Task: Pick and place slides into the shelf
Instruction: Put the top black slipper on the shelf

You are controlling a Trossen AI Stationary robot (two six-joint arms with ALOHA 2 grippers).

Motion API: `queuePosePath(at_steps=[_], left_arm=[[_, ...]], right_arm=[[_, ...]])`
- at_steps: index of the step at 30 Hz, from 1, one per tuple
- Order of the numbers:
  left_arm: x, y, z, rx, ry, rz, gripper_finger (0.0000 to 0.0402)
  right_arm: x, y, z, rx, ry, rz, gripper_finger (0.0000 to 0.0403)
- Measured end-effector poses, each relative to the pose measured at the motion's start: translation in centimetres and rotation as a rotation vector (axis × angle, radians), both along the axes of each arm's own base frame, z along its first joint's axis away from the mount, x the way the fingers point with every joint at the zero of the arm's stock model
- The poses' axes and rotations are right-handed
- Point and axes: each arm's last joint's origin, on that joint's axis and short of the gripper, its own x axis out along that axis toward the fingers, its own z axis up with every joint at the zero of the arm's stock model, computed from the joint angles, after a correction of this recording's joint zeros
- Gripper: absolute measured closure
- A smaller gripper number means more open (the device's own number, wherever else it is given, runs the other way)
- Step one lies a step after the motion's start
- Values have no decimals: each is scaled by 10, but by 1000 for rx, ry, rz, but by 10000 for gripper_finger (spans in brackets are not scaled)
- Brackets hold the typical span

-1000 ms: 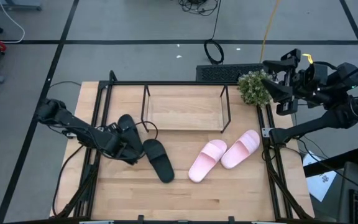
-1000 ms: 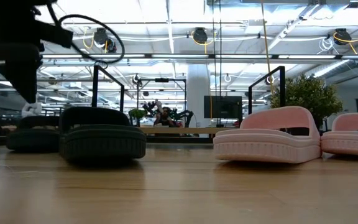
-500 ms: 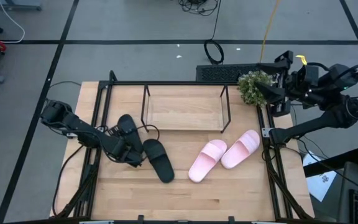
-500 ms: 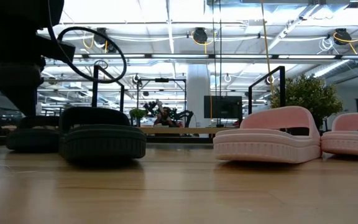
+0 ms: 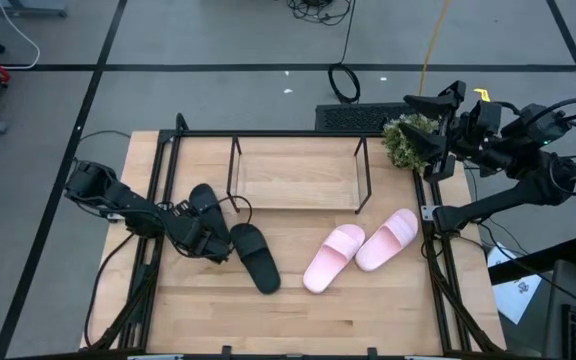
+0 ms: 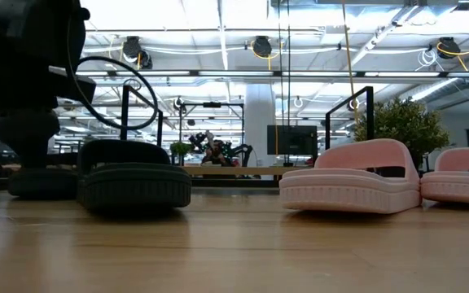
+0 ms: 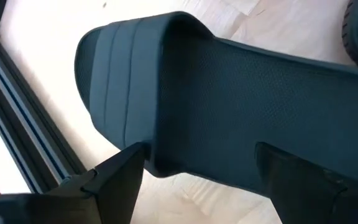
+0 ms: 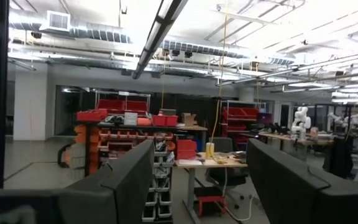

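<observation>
Two black slides lie sole-down on the table's left half: one (image 5: 203,199) partly under my left gripper (image 5: 202,238), the other (image 5: 254,258) just to its right. In the left wrist view the first black slide (image 7: 229,93) fills the picture. My left gripper (image 7: 197,186) is open and low over it, both fingers along the same long side. Two pink slides (image 5: 333,257) (image 5: 387,239) rest side by side on the right half. The shelf (image 5: 298,176) stands at the far middle. My right gripper (image 8: 197,180) is open, raised off the far right corner. My left gripper comes down from above at the edge of the black slide's footbed behind the strap (image 7: 129,68). One finger (image 7: 120,177) is at one side edge and the other finger (image 7: 303,180) farther along the same side. I cannot tell whether either finger touches the slide, which lies flat on the table.
A small potted plant (image 5: 406,140) sits at the far right corner below my right arm. Black frame rails (image 5: 154,200) run along both table sides. Bare wood (image 5: 298,320) lies near the front edge. A cable loop (image 6: 108,89) hangs from the left arm.
My left gripper has come down onto the black slide nearest the table's left edge, staying open. My right arm has shifted slightly toward the table's left above the plant. No slide has moved.
</observation>
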Motion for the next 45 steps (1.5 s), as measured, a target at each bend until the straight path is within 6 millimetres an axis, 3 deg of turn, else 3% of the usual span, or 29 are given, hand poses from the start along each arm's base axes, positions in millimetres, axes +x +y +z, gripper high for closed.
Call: queuePosePath(at_steps=[25,37,45], left_arm=[[7,29,0,93,51,-13,94],[6,25,-1,-30,85,3,94],[19,19,13,-57,33,-40,94]], right_arm=[[16,2,-5,14,33,7,156],[16,2,-5,15,33,7,156],[19,2,-6,36,35,15,156]])
